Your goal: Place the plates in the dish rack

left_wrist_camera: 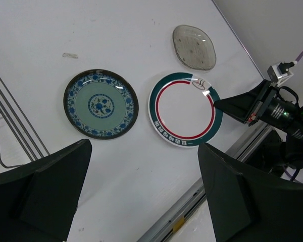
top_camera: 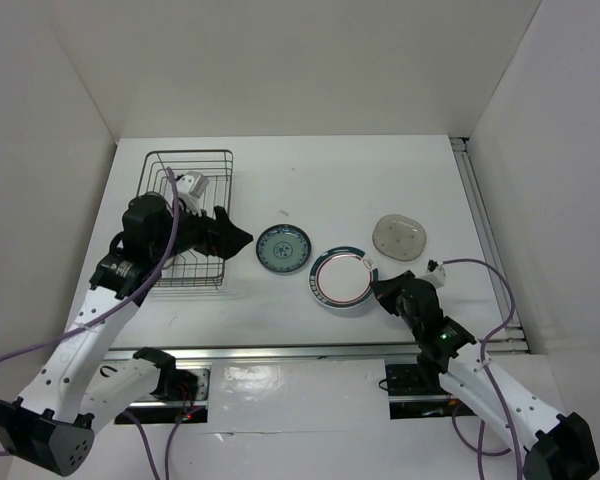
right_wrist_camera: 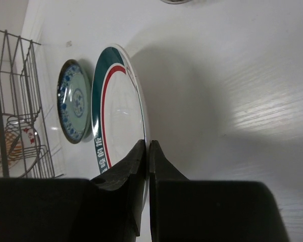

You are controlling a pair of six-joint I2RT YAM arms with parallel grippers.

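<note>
The right gripper [right_wrist_camera: 147, 147] is pinching the ringed plate [right_wrist_camera: 117, 113] by its near rim, likely to carry it to the rack [top_camera: 189, 153], while the left gripper [left_wrist_camera: 144, 169] is hovering wide open, empty

The white plate [left_wrist_camera: 184, 110] has a teal band and red ring; the smaller plate [left_wrist_camera: 101, 104] has blue florals, dark rim.

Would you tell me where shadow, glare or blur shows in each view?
Top external: even light, soft shadows. Left wrist: teal plate sharp, left gripper near-black, jaws lacking detail. Right wrist: white plate throws broad shadow on the table, a bright patch beside it.
</note>
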